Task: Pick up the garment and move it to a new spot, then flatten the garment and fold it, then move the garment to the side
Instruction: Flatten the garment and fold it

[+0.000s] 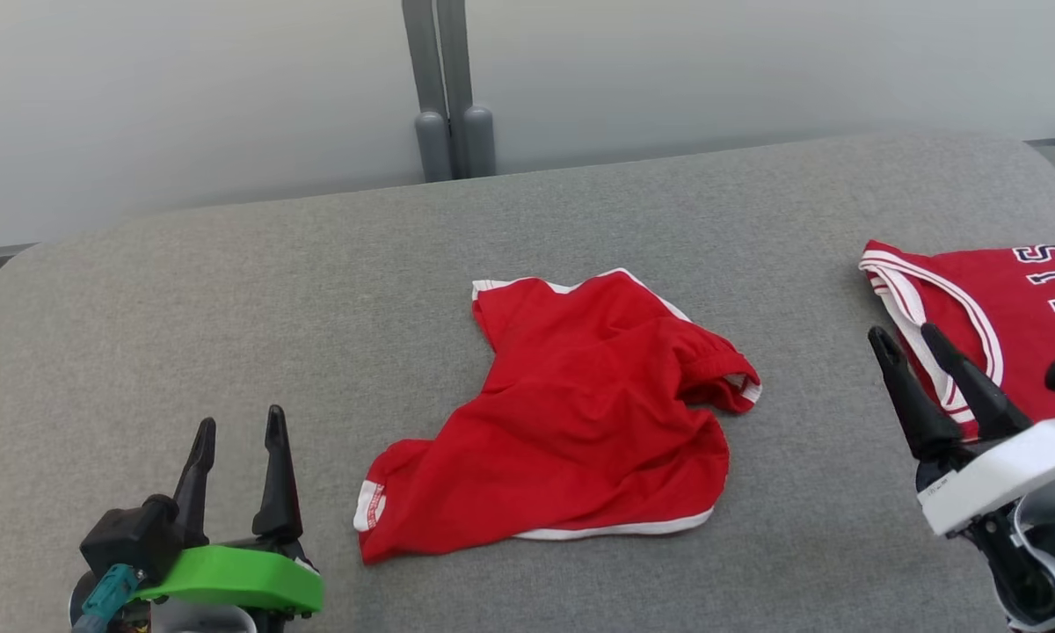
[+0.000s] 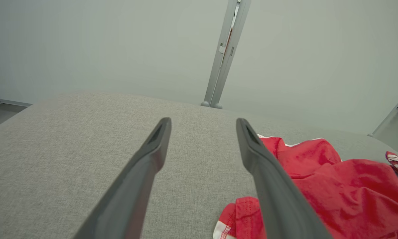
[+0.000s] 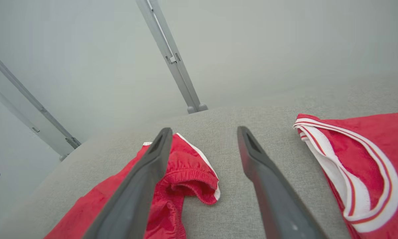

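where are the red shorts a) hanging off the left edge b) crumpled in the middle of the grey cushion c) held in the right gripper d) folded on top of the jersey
b: the shorts lie crumpled at the middle of the cushion, apart from the jersey; the right gripper is open, empty.

Your left gripper (image 1: pixel 239 428) sits lower left, fingers (image 2: pixel 152 156) spread wide, pointing up and forward, empty. Green mount (image 1: pixel 229 576) at its base. Your right gripper (image 1: pixel 905 338) sits lower right, tilted up-left, fingers (image 3: pixel 258 162) parted too, gripping nothing. White wrist (image 1: pixel 1002 475) angles in from right edge.
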